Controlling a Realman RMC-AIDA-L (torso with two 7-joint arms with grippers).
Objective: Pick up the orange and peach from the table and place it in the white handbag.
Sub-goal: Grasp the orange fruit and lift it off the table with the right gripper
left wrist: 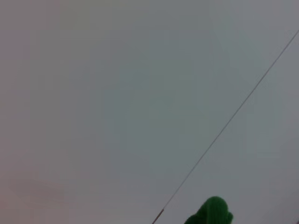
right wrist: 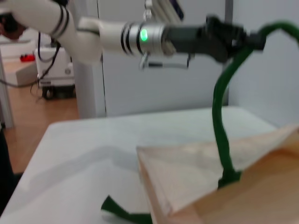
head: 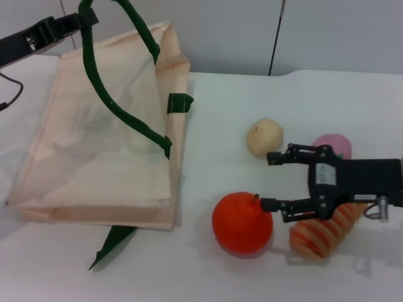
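The orange [head: 242,224] sits on the white table near the front. My right gripper [head: 268,181] stands open just right of it, its near fingertip by the orange's stem and nothing between the fingers. The pink peach [head: 336,144] peeks out behind that gripper's body. The white handbag [head: 101,145] lies at the left with its mouth held up. My left gripper [head: 85,20] is shut on its dark green handle [head: 107,94]. The right wrist view shows the left gripper [right wrist: 233,37] holding the handle [right wrist: 219,121] above the handbag [right wrist: 210,172]. A bit of green handle [left wrist: 211,213] shows in the left wrist view.
A pale-beige ball [head: 264,137] lies behind the right gripper's far finger. An orange-and-tan striped roll [head: 324,231] lies under the right gripper's body. The second green handle [head: 113,242] trails onto the table in front of the bag. A wall stands behind the table.
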